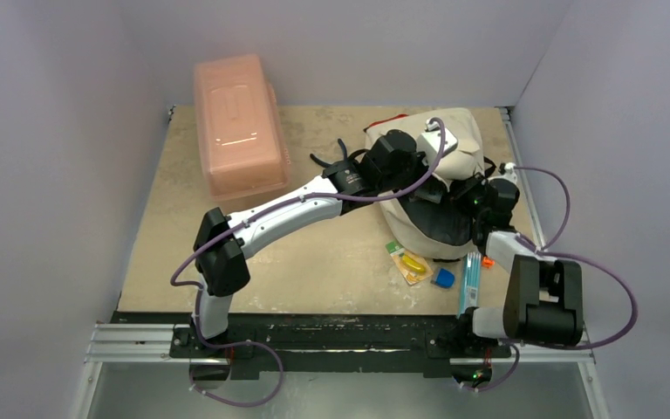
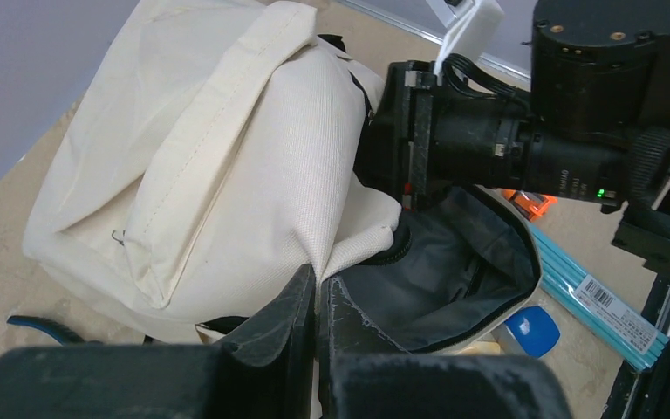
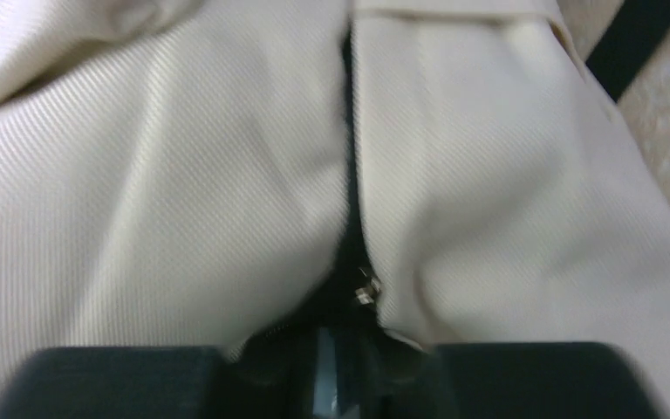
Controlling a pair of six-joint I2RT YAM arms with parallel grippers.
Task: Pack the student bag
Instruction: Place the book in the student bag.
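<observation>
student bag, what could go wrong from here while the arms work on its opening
1. The left gripper pinches only a thin fold of the student bag at its rim. The fold may slip and let the mouth sag shut.
2. The right gripper sits tight against the zipper seam. A tug could drag the soft bag onto the blue pack beside it.
3. Both grippers crowd the opening and might collide.

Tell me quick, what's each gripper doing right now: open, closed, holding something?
Left gripper: closed, pinching the student bag at its opening edge.
Right gripper: slightly open at the bag's zipper seam; whether it grips cannot be told.
</observation>
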